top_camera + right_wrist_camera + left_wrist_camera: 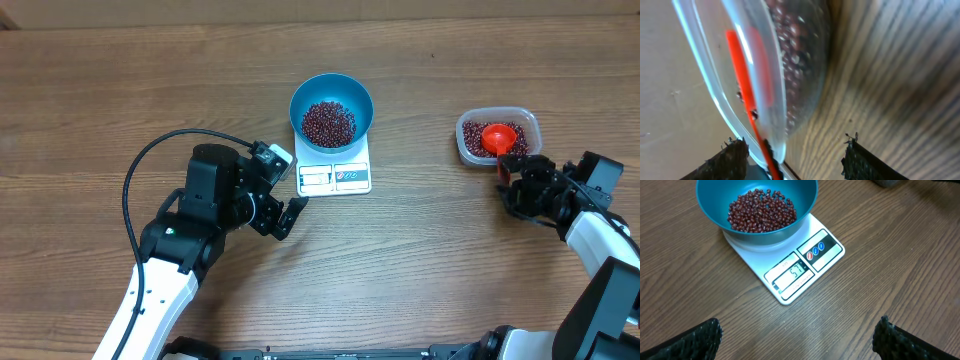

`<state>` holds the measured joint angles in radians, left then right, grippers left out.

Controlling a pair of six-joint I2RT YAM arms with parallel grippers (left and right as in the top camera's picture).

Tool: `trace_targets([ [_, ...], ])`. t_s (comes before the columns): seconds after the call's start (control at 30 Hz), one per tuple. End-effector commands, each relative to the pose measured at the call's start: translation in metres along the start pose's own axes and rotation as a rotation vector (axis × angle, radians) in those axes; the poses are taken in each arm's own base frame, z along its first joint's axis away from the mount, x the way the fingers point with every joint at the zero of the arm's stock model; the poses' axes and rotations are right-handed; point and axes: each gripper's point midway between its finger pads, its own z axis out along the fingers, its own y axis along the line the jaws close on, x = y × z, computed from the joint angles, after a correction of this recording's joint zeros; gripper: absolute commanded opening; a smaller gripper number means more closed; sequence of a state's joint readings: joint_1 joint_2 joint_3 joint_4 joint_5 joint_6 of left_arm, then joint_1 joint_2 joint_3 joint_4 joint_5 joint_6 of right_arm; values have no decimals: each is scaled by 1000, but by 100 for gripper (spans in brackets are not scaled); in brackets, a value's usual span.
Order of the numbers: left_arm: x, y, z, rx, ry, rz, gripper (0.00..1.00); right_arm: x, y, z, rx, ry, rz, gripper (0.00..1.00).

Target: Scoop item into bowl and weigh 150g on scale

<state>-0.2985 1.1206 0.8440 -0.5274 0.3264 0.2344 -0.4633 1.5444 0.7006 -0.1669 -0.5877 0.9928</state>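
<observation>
Overhead shows the bowl [303, 95] sitting on the scale [335, 178] at mid-tabletop [450, 270], a heap of beans [329, 122] covering its bottom. Well apart to the right, a clear container [530, 127] holds more beans and a red scoop [499, 137]. The right gripper [517, 172] is at the container's near edge, and the left gripper [288, 187] is just beside the scale's corner, not touching it. Left wrist view looks between widely spread, empty jaws at the scale, whose display [790, 274] seems to read 57. By my judgement the weighing is under way but well short of the target, with several more scoops due. Right wrist view sits close against the container wall. The scoop's handle runs down between the jaws, which stand spread with a clear gap on one side, so the scoop looks free rather than pinched. Nothing lies between container and bowl; only the left gripper beside the scale could get in a loaded scoop's way.
</observation>
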Motion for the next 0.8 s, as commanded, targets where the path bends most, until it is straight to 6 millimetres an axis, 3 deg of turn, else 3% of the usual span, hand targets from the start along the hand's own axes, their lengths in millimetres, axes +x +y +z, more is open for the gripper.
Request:
trace_targets([
  [0.0,2,1,2,5,6,-20,100,-8,14,-3,-28,-41,8,63],
  [0.43,2,1,2,5,6,-20,99,5,23,6,-32,-31,22,62],
  [0.77,2,1,2,5,6,-20,99,1,35,5,-79,-42,-18,40],
])
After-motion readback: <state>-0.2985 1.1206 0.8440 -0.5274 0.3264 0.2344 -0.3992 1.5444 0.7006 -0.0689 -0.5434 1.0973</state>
